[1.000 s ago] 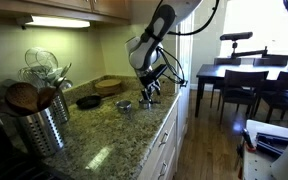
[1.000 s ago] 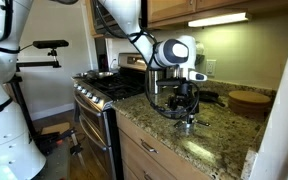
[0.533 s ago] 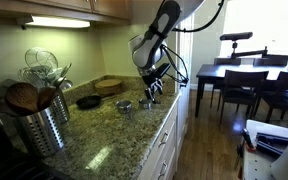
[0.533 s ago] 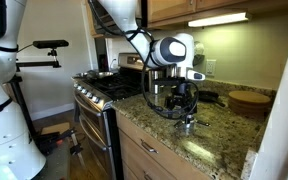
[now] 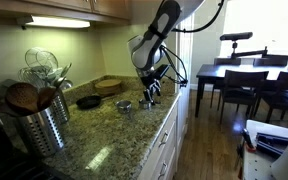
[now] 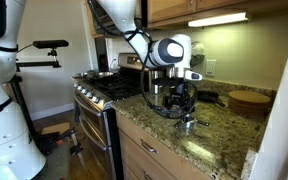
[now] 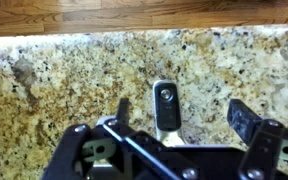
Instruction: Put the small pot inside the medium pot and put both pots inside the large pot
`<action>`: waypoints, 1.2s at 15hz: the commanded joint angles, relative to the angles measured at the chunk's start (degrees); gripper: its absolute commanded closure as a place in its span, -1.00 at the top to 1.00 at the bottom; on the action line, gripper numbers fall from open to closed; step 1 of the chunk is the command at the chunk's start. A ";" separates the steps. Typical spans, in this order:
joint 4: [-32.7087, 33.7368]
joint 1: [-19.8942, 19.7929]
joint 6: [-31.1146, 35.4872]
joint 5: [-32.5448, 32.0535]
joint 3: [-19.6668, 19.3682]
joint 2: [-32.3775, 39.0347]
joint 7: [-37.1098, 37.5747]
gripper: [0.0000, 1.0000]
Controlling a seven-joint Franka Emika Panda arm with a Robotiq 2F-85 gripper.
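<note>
My gripper (image 5: 151,88) hangs open over the granite counter, also seen in an exterior view (image 6: 183,100). Just under it stands a shiny silver pot (image 6: 187,124), which also shows in an exterior view (image 5: 146,100). In the wrist view only this pot's flat handle (image 7: 165,106), with a hole in it, shows between my spread fingers (image 7: 182,110); the bowl is hidden by the gripper body. Another silver pot (image 5: 124,105) stands a little further along the counter. I cannot tell which size each pot is, and I cannot make out a third one.
A black frying pan (image 5: 88,101) and a wooden dish (image 5: 109,85) lie behind the pots. A tall steel utensil holder (image 5: 42,122) stands nearer the camera. The counter's front edge (image 7: 144,32) is close. A stove (image 6: 99,92) adjoins the counter.
The gripper has kept its height above the pot and stays open. The pots have not moved.
</note>
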 commanded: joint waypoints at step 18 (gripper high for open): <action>-1.53 -1.96 1.92 0.63 1.59 0.14 -4.02 0.87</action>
